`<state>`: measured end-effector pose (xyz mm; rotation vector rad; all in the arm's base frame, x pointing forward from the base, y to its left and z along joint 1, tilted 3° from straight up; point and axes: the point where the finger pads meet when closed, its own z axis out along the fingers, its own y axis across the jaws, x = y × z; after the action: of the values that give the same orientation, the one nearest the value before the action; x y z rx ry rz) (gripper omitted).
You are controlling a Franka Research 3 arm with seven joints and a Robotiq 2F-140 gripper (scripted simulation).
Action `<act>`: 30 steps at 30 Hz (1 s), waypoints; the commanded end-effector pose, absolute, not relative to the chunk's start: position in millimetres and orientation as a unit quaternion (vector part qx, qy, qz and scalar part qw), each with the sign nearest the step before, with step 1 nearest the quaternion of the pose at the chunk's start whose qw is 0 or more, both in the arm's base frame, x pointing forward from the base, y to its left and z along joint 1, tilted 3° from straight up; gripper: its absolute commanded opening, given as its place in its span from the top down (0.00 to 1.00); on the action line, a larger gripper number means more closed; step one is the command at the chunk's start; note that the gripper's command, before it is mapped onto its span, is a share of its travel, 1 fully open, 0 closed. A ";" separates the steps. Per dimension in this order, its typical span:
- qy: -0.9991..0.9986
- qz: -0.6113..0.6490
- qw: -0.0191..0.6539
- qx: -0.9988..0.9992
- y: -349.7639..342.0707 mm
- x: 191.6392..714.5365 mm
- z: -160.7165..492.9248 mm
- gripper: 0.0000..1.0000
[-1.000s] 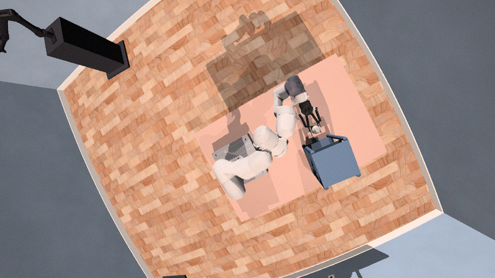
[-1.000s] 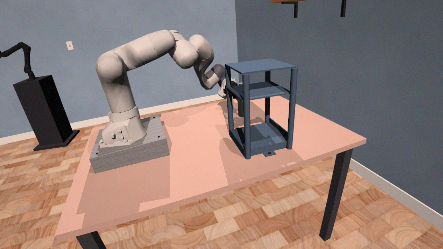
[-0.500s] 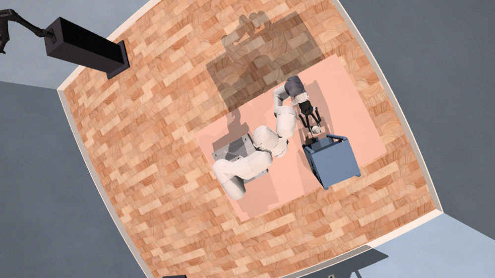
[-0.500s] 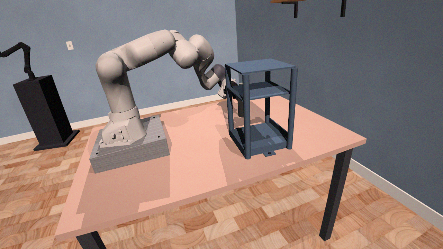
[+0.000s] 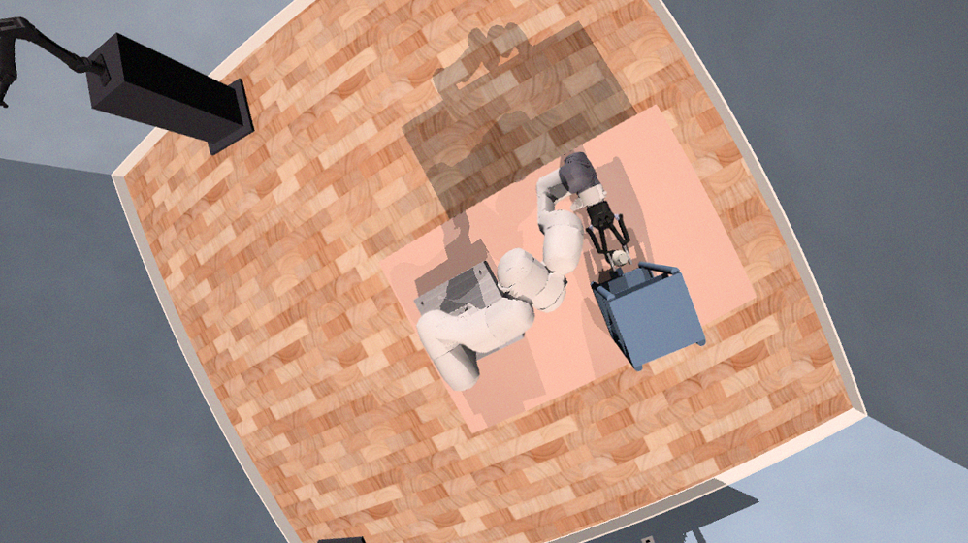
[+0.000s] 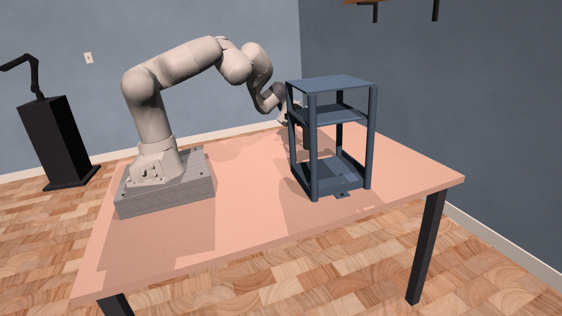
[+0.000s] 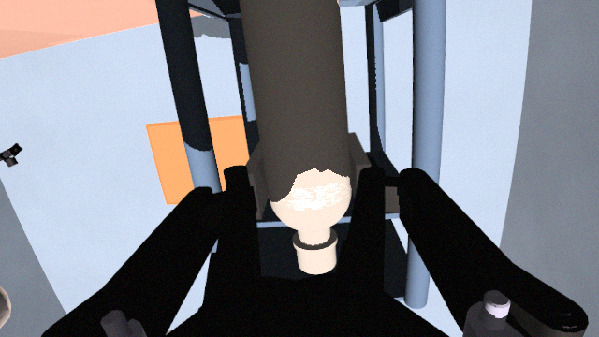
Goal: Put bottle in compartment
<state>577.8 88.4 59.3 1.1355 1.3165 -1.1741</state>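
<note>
My gripper (image 7: 308, 154) (image 5: 613, 247) is shut on the bottle (image 7: 295, 94) (image 5: 620, 257) (image 6: 305, 137), gripping it just below its cream shoulder. The bottle has a dark brown body and a cream cap, and the cap points toward the wrist. It hangs cap up, clear of the table (image 6: 235, 196) (image 5: 675, 204), at the far open side of the blue-grey shelving unit (image 6: 329, 83) (image 5: 653, 316) (image 7: 423, 94). Its body shows at the height of the lower compartment, between the unit's posts. In the exterior view the posts hide most of the gripper. I cannot tell whether the bottle's base is over the compartment floor.
The arm's grey base block (image 6: 164, 192) stands on the table's left part. A black pedestal with a camera arm (image 6: 55, 141) stands on the floor to the left of the table. The unit's posts stand close on both sides of the bottle.
</note>
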 end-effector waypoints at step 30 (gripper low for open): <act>0.541 -0.482 0.502 0.472 10.5 586.1 59.0 1.00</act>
<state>582.4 18.7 57.9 1.1312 1.3212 -1.1874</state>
